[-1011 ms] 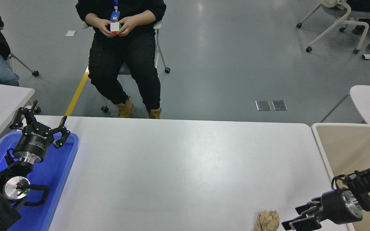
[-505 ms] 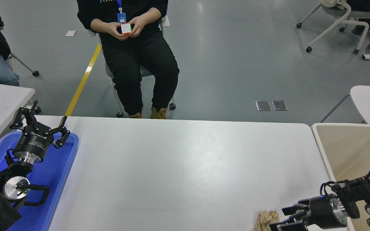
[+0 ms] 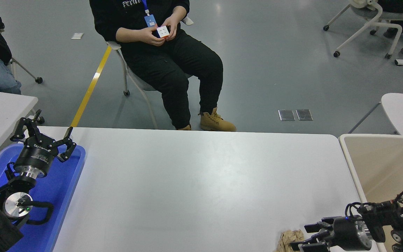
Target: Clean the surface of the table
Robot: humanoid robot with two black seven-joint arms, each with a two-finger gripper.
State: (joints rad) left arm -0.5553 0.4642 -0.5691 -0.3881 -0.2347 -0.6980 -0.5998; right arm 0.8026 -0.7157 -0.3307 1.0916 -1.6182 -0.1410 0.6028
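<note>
Dropped lower and slid in on the crumpled brown paper wad [image 3: 290, 240], that black right gripper [image 3: 304, 238], fingers spread beside it; wad cut off at the big white matte tabletop [image 3: 201, 189]'s near edge. Parked lower left, black left gripper [image 3: 42, 138], fingers splayed.

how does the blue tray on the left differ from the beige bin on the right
The blue tray is bright blue and shallow; the beige bin is pale with taller walls. The tray has the parked left end effector over it; the bin shows nothing inside. Both flank the table surface.
</note>
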